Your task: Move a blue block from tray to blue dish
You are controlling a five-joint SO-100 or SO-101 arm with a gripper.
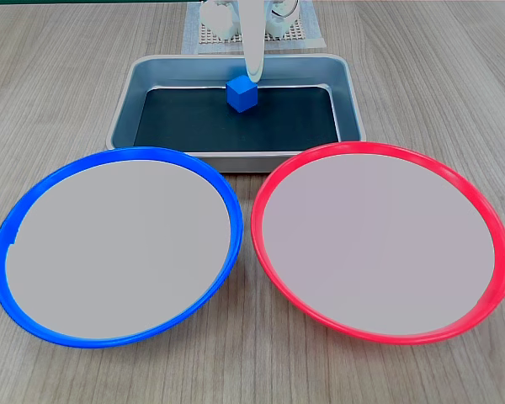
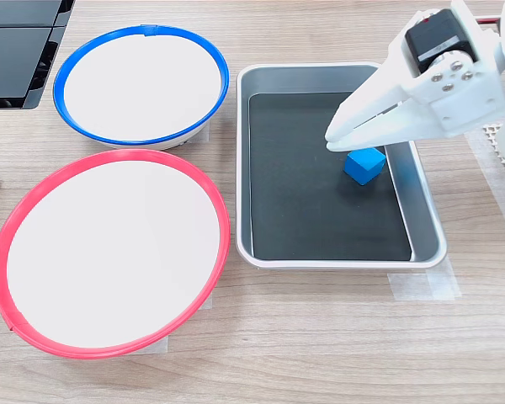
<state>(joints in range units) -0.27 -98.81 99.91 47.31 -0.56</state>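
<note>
The blue block (image 2: 364, 164) sits on the dark floor of the tray (image 2: 261, 252), just below the tip of the tool (image 2: 332, 140), not lifted and seemingly not gripped. The tool's jaws look nearly closed and empty, though the pictures do not let me tell for sure. The blue dish (image 2: 67, 114) lies well away from the tool, beyond the tray's far wall, beside the red-rimmed dish (image 2: 8, 311) on the tabletop (image 2: 320, 337); both are bare. So grasp, carry and release all remain. The arm reaches in over the tray, sloping down toward the block.
</note>
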